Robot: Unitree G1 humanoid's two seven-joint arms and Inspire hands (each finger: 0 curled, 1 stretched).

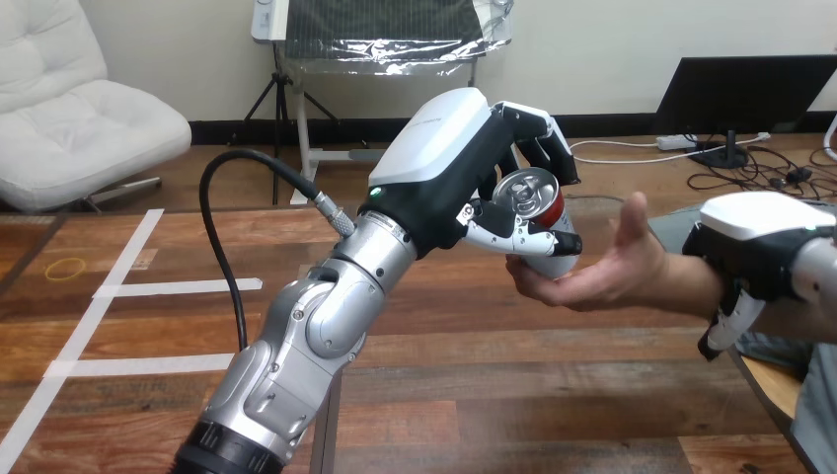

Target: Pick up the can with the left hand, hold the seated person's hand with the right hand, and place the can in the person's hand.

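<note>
can (538, 200): metal, shiny bare top, glossy red and white paint down the side
left hand (439, 133): smooth white plastic shell, kinda satin; the black parts underneath look matt
left forearm (311, 331): silver metal, smooth with a soft sheen
right hand (758, 225): same smooth white plastic shell over matt black

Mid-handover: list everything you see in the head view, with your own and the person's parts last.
can: one, red and white with a silver top, view's centre, raised off the table
table: one, brown wood, below the arms
person's hand: one, palm up and open, right of centre, just under the can
left hand: one, black and white, centre, fingers curled round the can
right hand: one, black and white, right edge, over the person's wrist
</note>
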